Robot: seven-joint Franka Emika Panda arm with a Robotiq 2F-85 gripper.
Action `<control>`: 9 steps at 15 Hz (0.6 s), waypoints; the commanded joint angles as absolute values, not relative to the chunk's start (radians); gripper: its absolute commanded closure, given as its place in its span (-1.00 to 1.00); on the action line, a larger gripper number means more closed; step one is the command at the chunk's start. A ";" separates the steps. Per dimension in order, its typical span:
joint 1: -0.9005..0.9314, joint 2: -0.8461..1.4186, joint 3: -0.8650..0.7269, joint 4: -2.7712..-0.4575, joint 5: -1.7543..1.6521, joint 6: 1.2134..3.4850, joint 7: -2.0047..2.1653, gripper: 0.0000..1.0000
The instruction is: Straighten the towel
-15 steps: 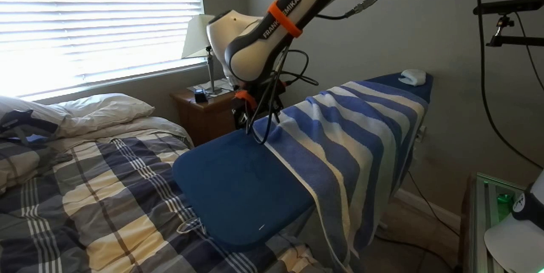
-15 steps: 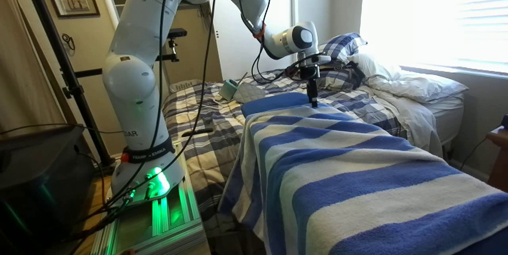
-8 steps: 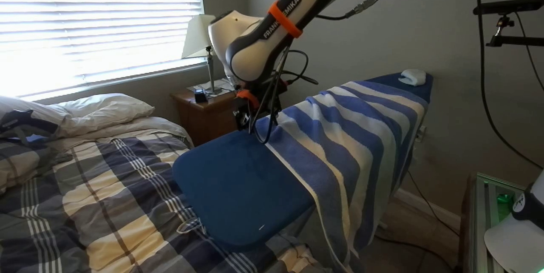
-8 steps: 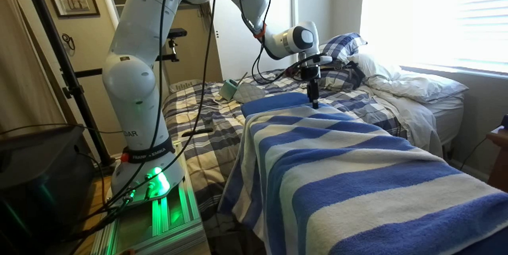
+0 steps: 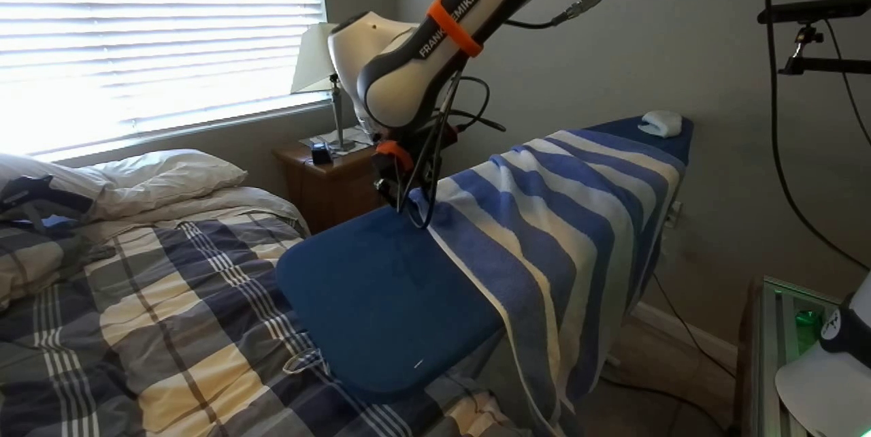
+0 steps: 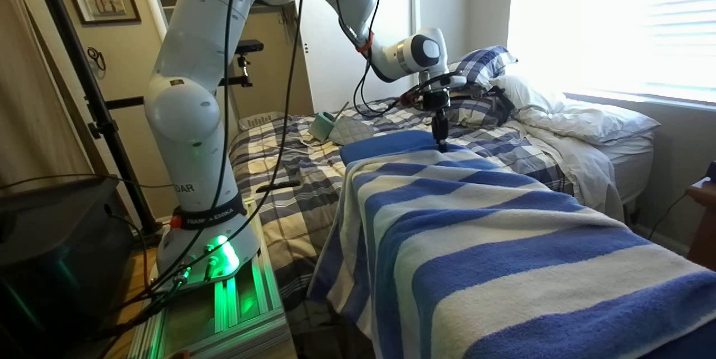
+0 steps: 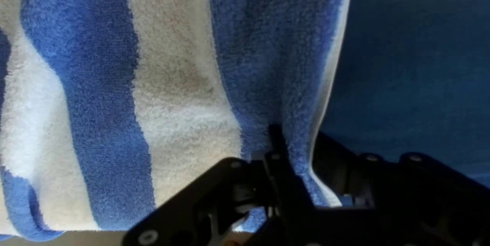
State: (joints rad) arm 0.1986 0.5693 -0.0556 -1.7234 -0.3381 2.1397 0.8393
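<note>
A towel with wide blue and cream stripes [image 5: 544, 219] lies rumpled across a blue padded board, hanging down over its side, and shows in both exterior views [image 6: 503, 264]. Ridges and folds run along its top. My gripper [image 7: 300, 138] points down at the towel's end corner, seen in both exterior views [image 5: 412, 204]. The white-hemmed edge band is bunched between its dark fingers [image 7: 278, 142], one on each side, so the gripper is shut on the towel. Cables partly cover the fingertips in an exterior view.
The bare end of the blue board [image 5: 388, 301] juts past the towel beside a bed with a plaid bedspread [image 5: 190, 328]. A small white object [image 5: 661, 124] sits on the far tip. A nightstand [image 5: 333, 195] with a lamp [image 5: 316, 59] stands behind the gripper.
My jaws have come together on the towel's edge corner, where they stood wide a second ago. The arm has stayed at about the same height, and the corner has not been lifted.
</note>
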 commanded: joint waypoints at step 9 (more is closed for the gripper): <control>0.275 0.504 -0.078 -1.721 -0.471 2.123 0.823 0.97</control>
